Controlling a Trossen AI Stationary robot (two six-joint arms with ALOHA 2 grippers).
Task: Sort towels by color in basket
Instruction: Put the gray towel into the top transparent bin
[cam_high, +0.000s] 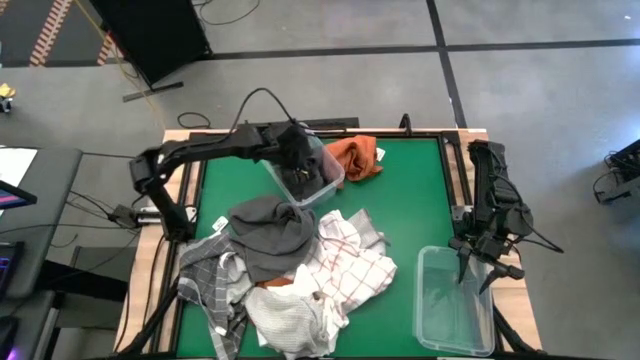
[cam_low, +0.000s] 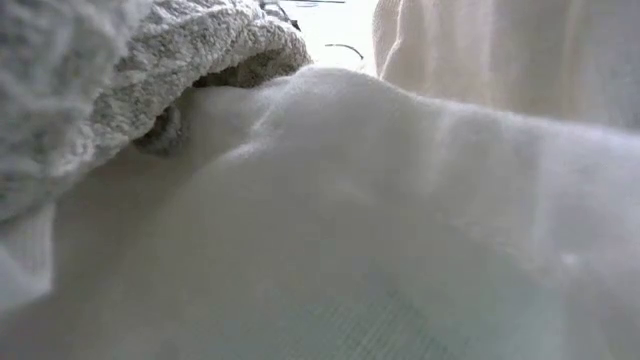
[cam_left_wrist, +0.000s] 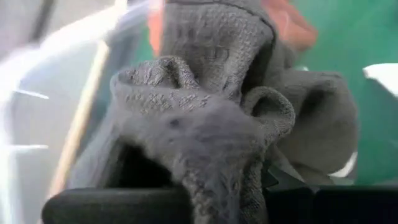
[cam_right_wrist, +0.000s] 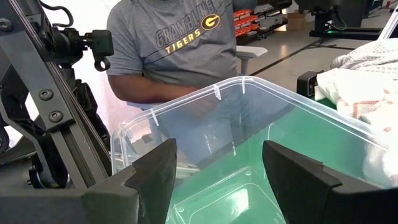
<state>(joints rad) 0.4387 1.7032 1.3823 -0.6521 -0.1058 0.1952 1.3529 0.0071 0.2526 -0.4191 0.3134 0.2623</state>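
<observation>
over the far clear bin (cam_high: 318, 172), the left claw (cam_high: 300, 180) gripped a dark grey towel (cam_left_wrist: 236, 124); the right claw (cam_high: 482, 262) hung open.

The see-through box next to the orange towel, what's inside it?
The left claw reaches into that clear box, with dark grey cloth bunched up against it. The box's bottom is covered.

2 black jointed arms, looping black cable, apparently matte wedge-shaped fingers (cam_right_wrist: 152, 177)
</observation>
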